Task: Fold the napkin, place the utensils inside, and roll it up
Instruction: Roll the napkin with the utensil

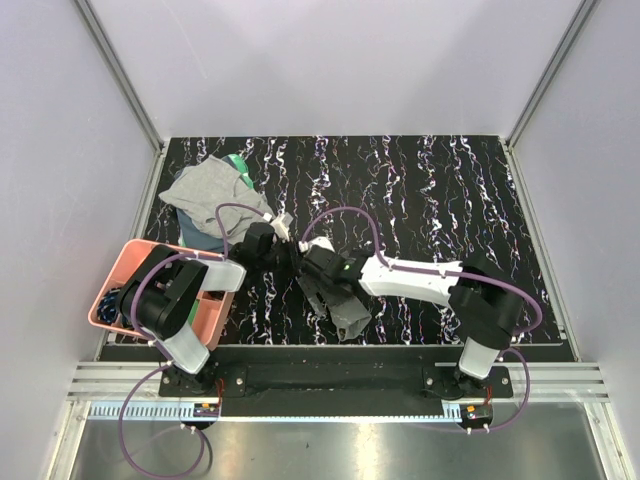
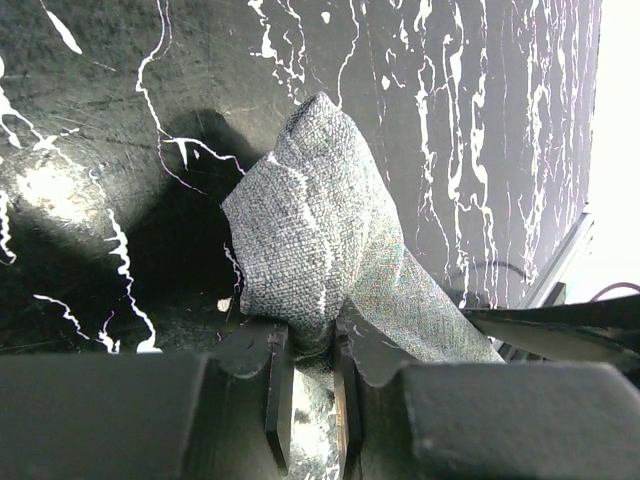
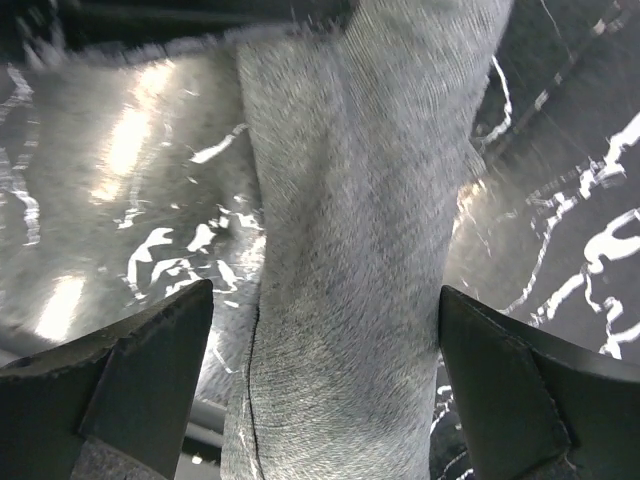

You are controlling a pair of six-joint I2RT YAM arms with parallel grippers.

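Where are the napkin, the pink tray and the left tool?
napkin [image 2: 320, 230], left wrist view, middle of the bunched grey cloth.
pink tray [image 1: 113, 283], top external view, its left rim.
left tool [image 2: 311, 345], left wrist view, between its fingertips, pinching the napkin.

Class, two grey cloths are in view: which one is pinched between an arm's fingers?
The dark charcoal-grey cloth napkin, clamped by the left arm's fingers; the lighter grey cloth lies untouched at the far left.
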